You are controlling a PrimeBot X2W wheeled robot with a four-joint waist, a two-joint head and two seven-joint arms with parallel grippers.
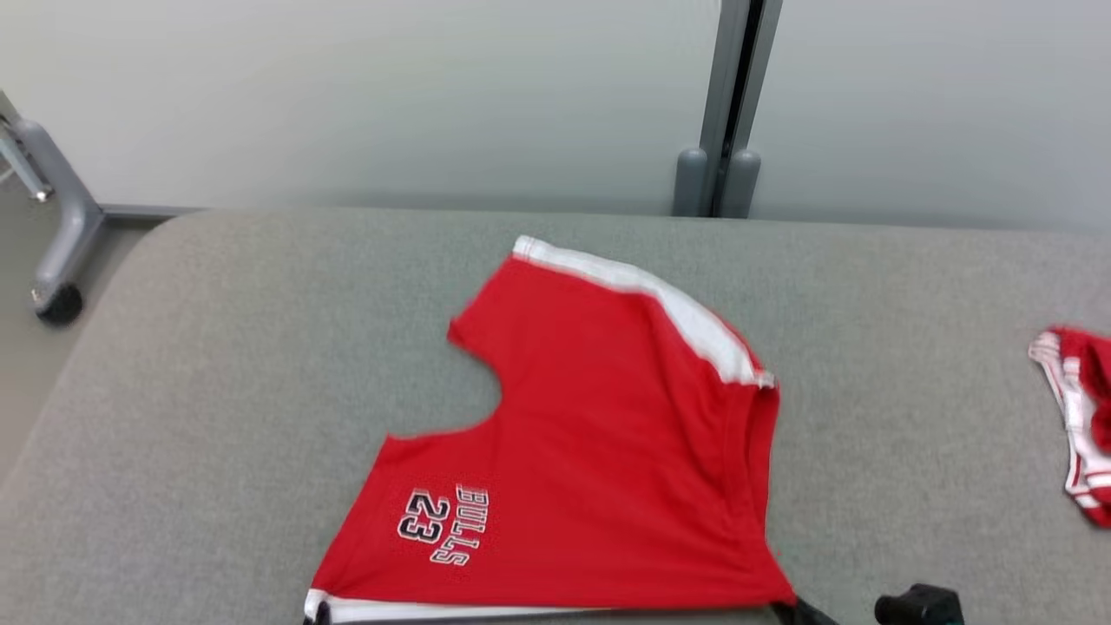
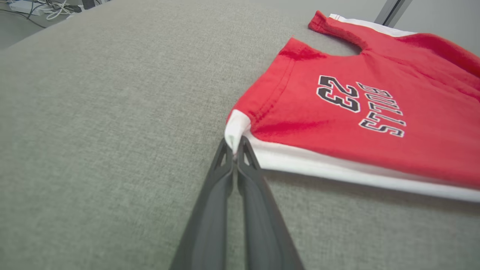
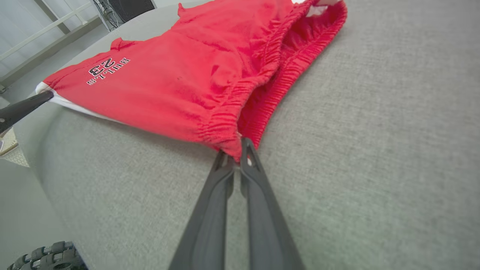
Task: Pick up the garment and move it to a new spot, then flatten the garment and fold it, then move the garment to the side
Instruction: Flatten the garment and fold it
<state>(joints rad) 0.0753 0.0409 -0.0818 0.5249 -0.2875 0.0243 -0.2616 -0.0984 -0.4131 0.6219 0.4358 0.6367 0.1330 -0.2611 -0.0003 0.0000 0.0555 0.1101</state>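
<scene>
My left gripper point(image 2: 235, 148) was clamped on a white-trimmed corner of the garment point(image 1: 590, 451), its two dark fingers pressed together with the cloth pinched between the tips. My right gripper point(image 3: 236, 152) was clamped in the same way on a gathered, elasticated red corner of the same garment, at the waistband end.

The garment was a pair of red shorts with white bands along two edges and "BULLS 23" printed in black-and-white letters near the corner I held with my left gripper. It lay spread out near the middle of a grey fabric-covered table point(image 1: 217, 391), towards the near edge. The side between my two grippers was stretched in a fairly straight line and was raised slightly off the cloth, and a shadow showed beneath it. The far part rested flat on the table, with a curved notch cut into its left edge. In my right wrist view the waistband opening gaped a little, showing the ribbed red inside, and my left gripper's dark fingers reached in from the left edge to the white corner.

A second red garment point(image 1: 1081, 417) with white stripes lay crumpled at the far right of the table, well apart from the shorts. Behind the table stood a pale wall with a grey upright post point(image 1: 729, 130), and a grey wheeled frame point(image 1: 61, 226) stood on the floor at the left
</scene>
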